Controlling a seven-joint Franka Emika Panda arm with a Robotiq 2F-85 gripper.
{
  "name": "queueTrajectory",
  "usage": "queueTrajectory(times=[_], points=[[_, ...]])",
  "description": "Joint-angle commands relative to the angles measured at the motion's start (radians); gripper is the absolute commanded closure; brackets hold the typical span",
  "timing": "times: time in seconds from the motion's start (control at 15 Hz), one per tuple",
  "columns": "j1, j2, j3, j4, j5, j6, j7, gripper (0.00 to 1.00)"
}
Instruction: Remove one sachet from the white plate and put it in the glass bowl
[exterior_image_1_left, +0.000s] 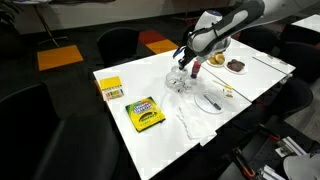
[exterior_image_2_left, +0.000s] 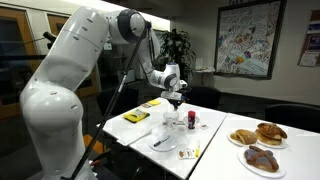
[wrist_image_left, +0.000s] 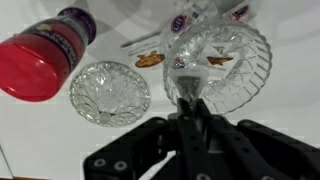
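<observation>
— How would a sachet (wrist_image_left: 215, 60) have handled?
— Light, limp and slick, I'd judge, so best nipped by one edge. One showed within the glass bowl (wrist_image_left: 250, 85); others lay loose beyond it.
— And the gripper (wrist_image_left: 186, 88)?
— It hung over the bowl with its jaws pressed together. Whether they pinched anything, I couldn't tell.
— Did the views differ?
— All the views showed sachets. Exterior views placed the white plate (exterior_image_1_left: 200, 102) just beside the bowl, and the pastries (exterior_image_2_left: 258, 140) well apart.
</observation>
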Motion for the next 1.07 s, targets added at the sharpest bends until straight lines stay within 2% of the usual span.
queueTrajectory(times=[0.0, 0.2, 0.33, 0.4, 0.53, 0.8, 1.0], points=[[-0.087, 0.037, 0.103, 0.054, 0.078, -0.043, -0.124, 0.98], [-0.130, 0.062, 0.159, 0.079, 0.152, -0.092, -0.171, 0.98], [-0.131, 0.069, 0.159, 0.094, 0.188, -0.153, -0.153, 0.98], [-0.119, 0.064, 0.143, 0.095, 0.197, -0.197, -0.128, 0.65], [-0.093, 0.056, 0.110, 0.090, 0.205, -0.217, -0.092, 0.58], [-0.024, 0.010, 0.033, 0.046, 0.151, -0.160, 0.006, 0.29], [0.101, -0.037, -0.105, 0.030, 0.037, -0.220, 0.224, 0.08]])
